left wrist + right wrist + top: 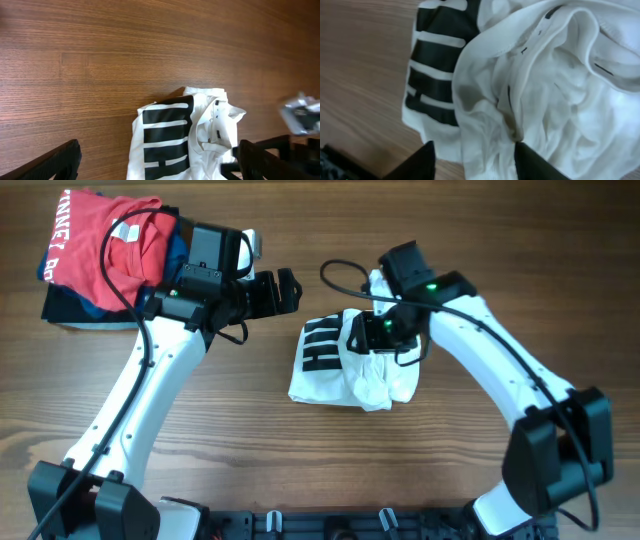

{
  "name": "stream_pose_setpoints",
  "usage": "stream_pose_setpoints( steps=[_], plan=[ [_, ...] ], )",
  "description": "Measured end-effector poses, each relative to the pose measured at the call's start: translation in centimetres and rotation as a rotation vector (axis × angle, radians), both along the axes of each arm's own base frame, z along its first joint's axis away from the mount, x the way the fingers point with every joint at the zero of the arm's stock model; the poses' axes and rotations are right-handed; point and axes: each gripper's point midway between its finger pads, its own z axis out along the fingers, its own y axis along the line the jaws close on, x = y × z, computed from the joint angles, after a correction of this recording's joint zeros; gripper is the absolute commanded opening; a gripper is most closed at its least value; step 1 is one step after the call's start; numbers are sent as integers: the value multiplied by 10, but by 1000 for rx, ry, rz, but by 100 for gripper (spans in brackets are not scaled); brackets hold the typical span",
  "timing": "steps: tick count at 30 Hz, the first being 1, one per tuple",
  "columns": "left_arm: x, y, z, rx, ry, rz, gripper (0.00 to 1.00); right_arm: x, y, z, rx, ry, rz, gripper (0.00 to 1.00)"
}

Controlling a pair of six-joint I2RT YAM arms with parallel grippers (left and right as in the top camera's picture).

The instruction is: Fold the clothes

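Right gripper (474, 150) is above crumpled white T-shirt (340, 370); left gripper (285, 290) gapes wide.

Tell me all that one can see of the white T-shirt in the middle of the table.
The white T-shirt lies on the wooden table as a compact, partly folded bundle of thin, wrinkled fabric. Bold black lettering faces up on the part nearer the left arm; the rest is crumpled, with the collar showing. The right arm's fingers are in the air above a bunched fold.
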Motion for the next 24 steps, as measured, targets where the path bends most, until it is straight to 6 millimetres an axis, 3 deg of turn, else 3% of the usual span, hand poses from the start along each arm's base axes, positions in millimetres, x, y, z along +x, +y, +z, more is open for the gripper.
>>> stream_pose_setpoints(
  steps=[3, 5, 14, 19, 24],
  plan=[
    [-1, 1, -1, 7, 5, 3, 100, 3, -2, -15, -48, 18, -24, 32],
    [-2, 3, -2, 15, 10, 8, 100, 6, -5, -20, -69, 15, -44, 32],
    [-2, 5, -4, 26, 15, 15, 100, 30, -13, -21, -118, -69, -136, 33],
    [-2, 6, -4, 28, 15, 17, 100, 33, -19, -22, -154, -87, -154, 30],
    [-2, 6, -4, 29, 15, 17, 100, 31, -22, -23, -169, -75, -166, 5]
  ],
)
